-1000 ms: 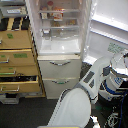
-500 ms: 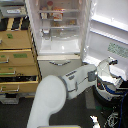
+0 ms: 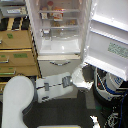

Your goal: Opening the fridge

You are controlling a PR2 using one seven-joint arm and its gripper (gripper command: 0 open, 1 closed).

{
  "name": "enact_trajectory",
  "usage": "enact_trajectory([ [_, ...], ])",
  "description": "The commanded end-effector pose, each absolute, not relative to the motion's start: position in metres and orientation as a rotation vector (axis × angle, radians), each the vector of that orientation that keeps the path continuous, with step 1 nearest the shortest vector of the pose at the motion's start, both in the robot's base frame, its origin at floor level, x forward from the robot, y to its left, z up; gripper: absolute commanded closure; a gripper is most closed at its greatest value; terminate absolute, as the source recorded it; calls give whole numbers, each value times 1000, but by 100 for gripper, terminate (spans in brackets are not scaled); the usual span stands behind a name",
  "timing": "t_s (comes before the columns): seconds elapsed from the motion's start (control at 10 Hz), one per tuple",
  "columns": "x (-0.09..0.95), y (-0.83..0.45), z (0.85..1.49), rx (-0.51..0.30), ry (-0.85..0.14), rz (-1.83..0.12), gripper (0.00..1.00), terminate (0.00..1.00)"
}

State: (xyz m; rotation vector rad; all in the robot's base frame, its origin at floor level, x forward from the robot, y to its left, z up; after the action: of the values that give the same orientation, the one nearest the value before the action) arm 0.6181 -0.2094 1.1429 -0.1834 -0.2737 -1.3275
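Note:
The tall white fridge (image 3: 60, 30) stands at the middle of the exterior view. Its upper door (image 3: 107, 40) is swung wide open toward the view's right and shows lit shelves with food. A lower drawer with a curved silver handle (image 3: 59, 63) is shut below. My white arm reaches in from the lower left. My gripper (image 3: 81, 80) is just below the open door's bottom corner, in front of the lower drawers. It is too blurred to tell whether its jaws are open or shut. The second drawer is hidden behind my arm.
A tan wooden drawer cabinet with green labels (image 3: 17, 55) stands left of the fridge. A white and blue round object (image 3: 110, 82) and dark clutter sit on the floor under the open door at the right.
My arm and gripper have drawn back toward the view's left, and the shoulder has shifted left too. The fridge door stays wide open.

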Motion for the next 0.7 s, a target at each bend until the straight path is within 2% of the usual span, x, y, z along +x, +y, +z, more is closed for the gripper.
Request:
enact_trajectory([
  [0.1,561,199,948,-160,-196,-601,0,0],
  [0.5,491,262,903,-141,-145,-476,0,0],
  [0.7,485,296,904,-246,-258,-339,0,0],
])
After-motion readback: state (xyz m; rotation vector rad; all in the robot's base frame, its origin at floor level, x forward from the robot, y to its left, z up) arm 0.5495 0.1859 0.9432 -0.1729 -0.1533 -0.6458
